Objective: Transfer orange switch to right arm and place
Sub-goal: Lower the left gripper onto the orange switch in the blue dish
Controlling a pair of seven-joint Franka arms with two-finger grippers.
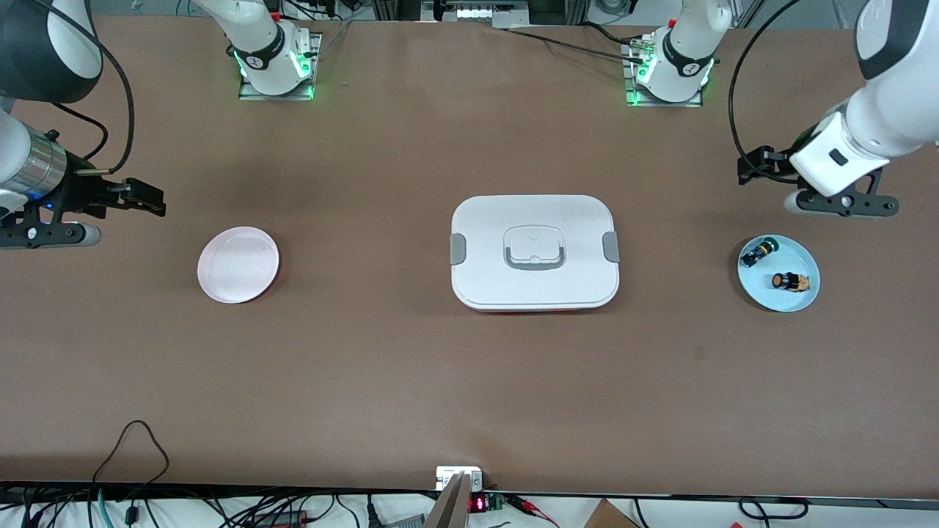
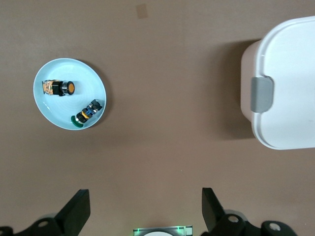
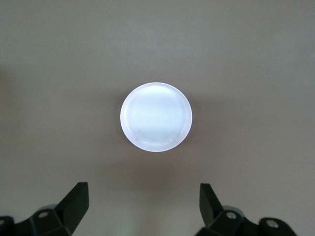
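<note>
The orange switch lies on its side in a pale blue dish beside a green-capped switch, apart from it. The left gripper hangs above the table near the dish, fingers spread and empty. The right gripper (likewise spread, holding nothing) waits near a white plate.

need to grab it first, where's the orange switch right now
The orange switch lies in the pale blue dish at the left arm's end of the table, beside the green switch and nearer the front camera than it.
</note>
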